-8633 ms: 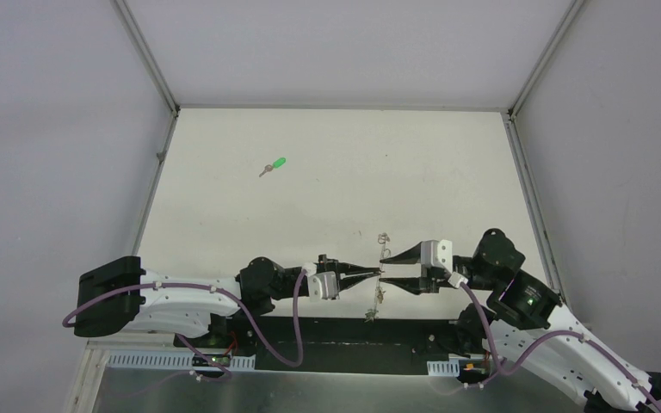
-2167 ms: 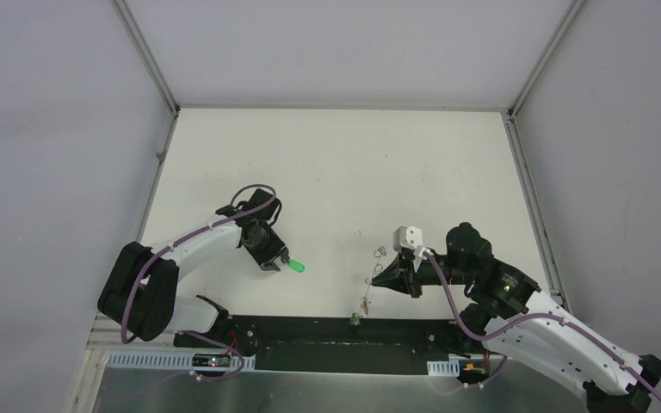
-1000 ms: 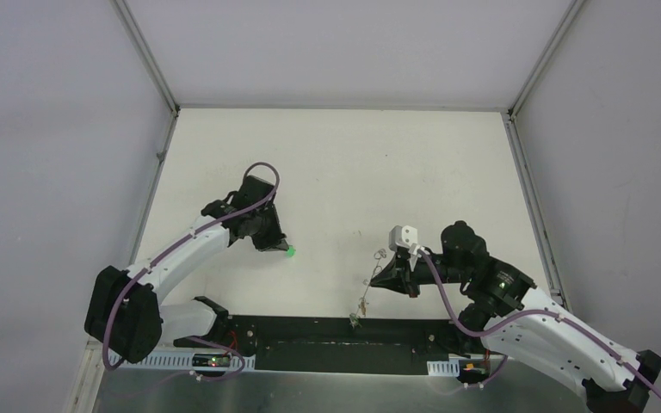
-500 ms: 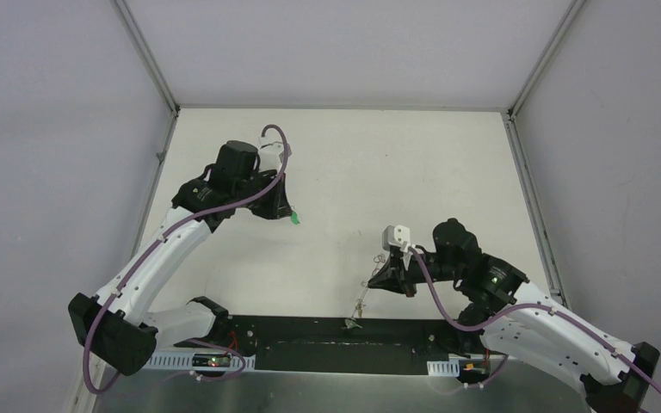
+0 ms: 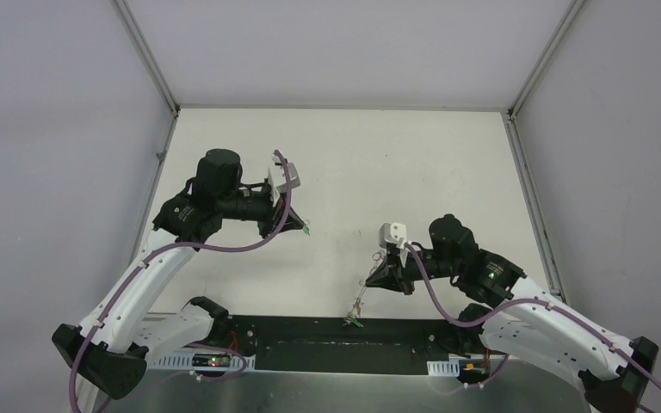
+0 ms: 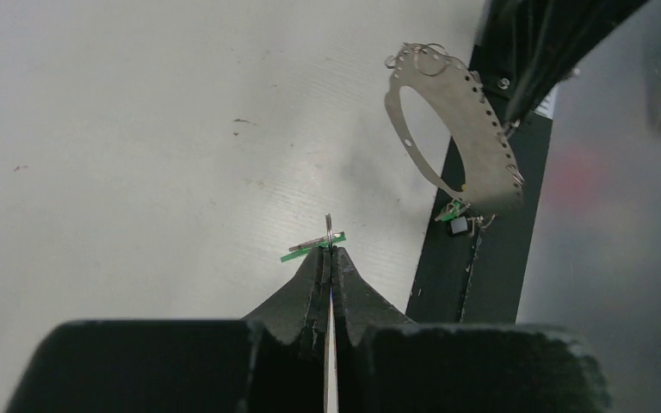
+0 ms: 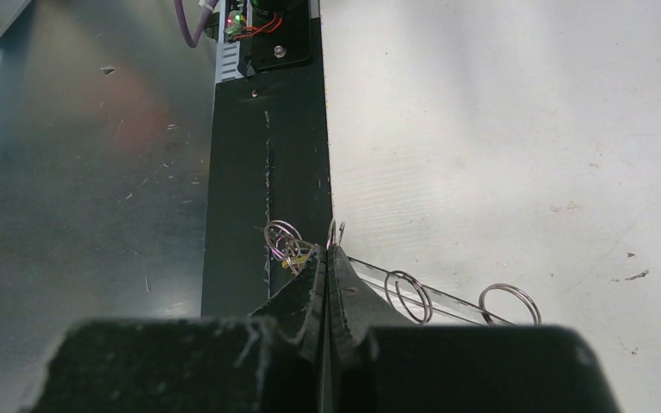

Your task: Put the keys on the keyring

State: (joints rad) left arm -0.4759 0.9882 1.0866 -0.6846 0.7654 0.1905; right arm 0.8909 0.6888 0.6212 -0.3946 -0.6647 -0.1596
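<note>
My left gripper (image 5: pixel 299 226) is shut on a green key (image 5: pixel 306 230), held above the table left of centre. In the left wrist view the green key (image 6: pixel 308 250) lies crosswise at the left gripper (image 6: pixel 329 250) tips, a small wire ring standing above it. My right gripper (image 5: pixel 368 281) is shut on the keyring (image 5: pixel 359 304), which hangs slanted toward the near edge. The keyring (image 6: pixel 460 146) shows as a flat grey loop with green and black tags (image 6: pixel 454 220) at its lower end. In the right wrist view the right gripper (image 7: pixel 331 253) pinches the keyring (image 7: pixel 435 297) near small split rings (image 7: pixel 282 238).
The white table (image 5: pixel 353 155) has raised rails at left, right and back. A black strip (image 5: pixel 310 331) and a metal plate (image 5: pixel 310 387) run along the near edge under the arm bases. Grey walls surround the workspace.
The left arm has picked up the green key, bringing it nearer the keyring. The right gripper with the keyring has shifted slightly left.
</note>
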